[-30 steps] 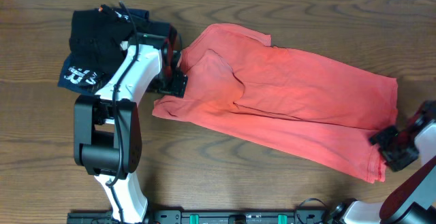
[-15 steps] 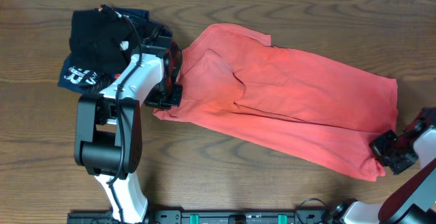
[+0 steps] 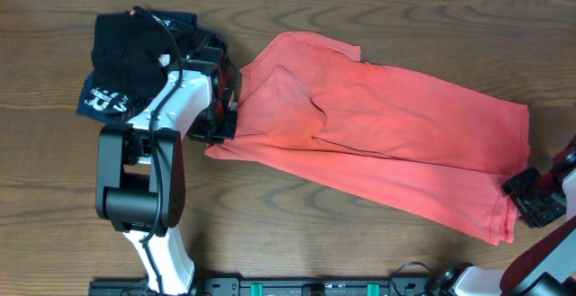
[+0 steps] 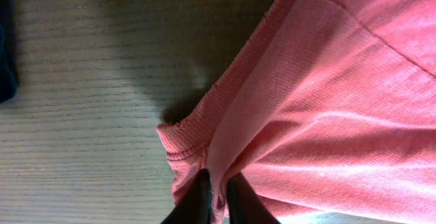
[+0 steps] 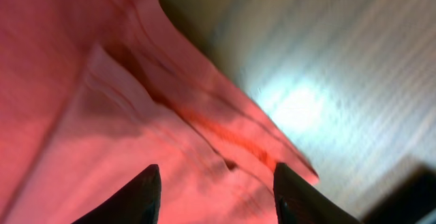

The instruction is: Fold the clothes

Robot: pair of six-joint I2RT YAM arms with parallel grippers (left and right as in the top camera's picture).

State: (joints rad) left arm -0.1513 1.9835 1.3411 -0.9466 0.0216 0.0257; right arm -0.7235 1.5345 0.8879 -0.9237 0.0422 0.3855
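The shirt (image 3: 387, 143) lies flat on the table (image 3: 360, 8). Its long axis slants from the upper middle of the overhead frame down to the lower right. The left gripper (image 3: 219, 125) sits at the shirt's left end, its fingers (image 4: 199, 197) pressed together on a ribbed edge of cloth that bunches between them. The right gripper (image 3: 533, 199) is at the opposite, lower-right corner, fingers (image 5: 139, 197) spread, with the corner lying under the gap and nothing pinched. Each arm has its own end, and the cloth stretches between them. Bare wood shows above and below the shirt. A black garment (image 3: 126, 49) and a navy garment (image 3: 106, 100) sit at the upper left, near the left gripper.
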